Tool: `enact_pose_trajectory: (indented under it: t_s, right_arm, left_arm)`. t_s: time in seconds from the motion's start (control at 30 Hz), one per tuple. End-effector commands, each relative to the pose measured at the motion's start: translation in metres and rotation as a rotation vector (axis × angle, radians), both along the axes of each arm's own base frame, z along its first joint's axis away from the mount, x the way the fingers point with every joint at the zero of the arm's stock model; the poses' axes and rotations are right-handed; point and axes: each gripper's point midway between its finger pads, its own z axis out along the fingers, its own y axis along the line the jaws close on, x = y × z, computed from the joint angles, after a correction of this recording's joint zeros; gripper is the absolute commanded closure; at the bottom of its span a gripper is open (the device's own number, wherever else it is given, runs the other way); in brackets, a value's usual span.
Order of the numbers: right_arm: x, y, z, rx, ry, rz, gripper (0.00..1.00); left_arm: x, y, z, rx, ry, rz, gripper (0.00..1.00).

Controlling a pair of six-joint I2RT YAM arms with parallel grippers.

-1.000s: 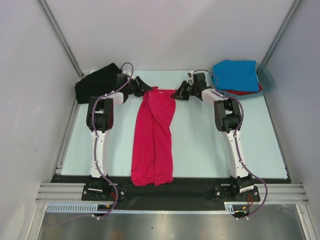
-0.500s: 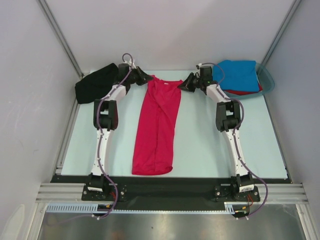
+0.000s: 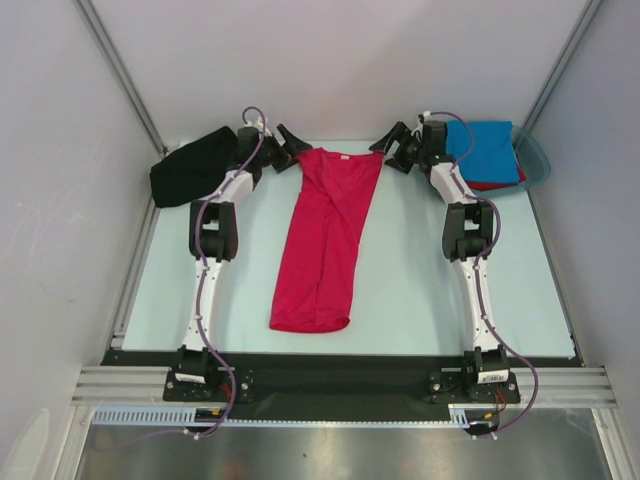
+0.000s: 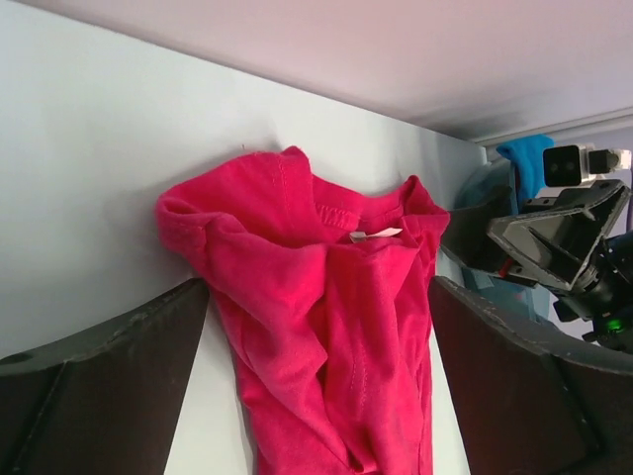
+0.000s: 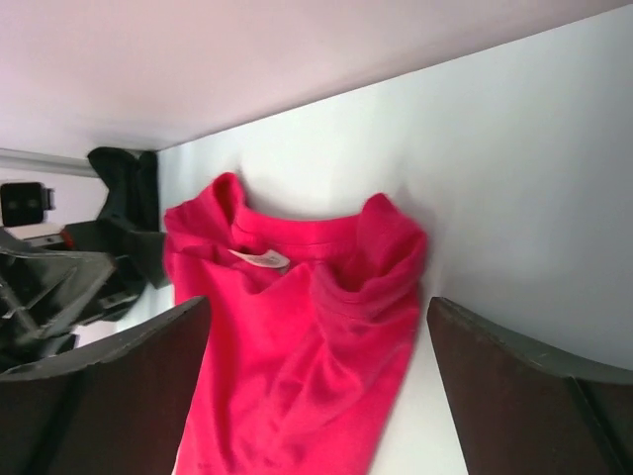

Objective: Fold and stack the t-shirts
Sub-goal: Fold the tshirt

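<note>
Quick update from the top cam: the crimson-pink short-sleeved cloth t-shirt [image 3: 325, 240] is lying in the middle of the pale table [image 3: 420, 290], folded lengthwise into a long narrow strip. Collar end is pointing to abt 12 o'clock, hem to abt 6. Fabric's bunching a bit along the centre overlap. The small white neck label [image 4: 376, 235] is showing inside the collar.

The left gripper [image 3: 292, 148] is sitting just off the collar's 9 o'clock corner and the right gripper [image 3: 392, 148] just off the 3 o'clock corner. Both are standing wide open w/ nothing pinched. On the wrist cams the dark fingers [image 4: 99, 386] are spreading far apart, and the shirt's shoulders are bunching up in the gap and beyond it. Can't tell if the tips are brushing cloth or hovering just over the table.

Other stuff: the black cloth t-shirt [image 3: 190, 168] is sitting as a soft bundle at the table's 10 o'clock corner, right beside the left arm's wrist. The translucent teal plastic tub [image 3: 537, 160] is sitting at 2 o'clock, w/ the bright blue t-shirt [image 3: 485, 148] lying on top in it and the red t-shirt [image 3: 495, 184] peeking out underneath at its 6 o'clock edge. The right gripper is hanging btw the tub and the pink collar.
</note>
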Motion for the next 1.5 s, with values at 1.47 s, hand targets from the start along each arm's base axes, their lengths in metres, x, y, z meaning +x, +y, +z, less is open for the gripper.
enact_pose_trajectory:
  t_s: [1.47]
  right_arm:
    - [-0.477, 0.112, -0.027, -0.734, 0.343, 0.213, 0.05]
  left_arm:
    - [-0.460, 0.030, -0.075, 0.695, 0.405, -0.012, 0.00]
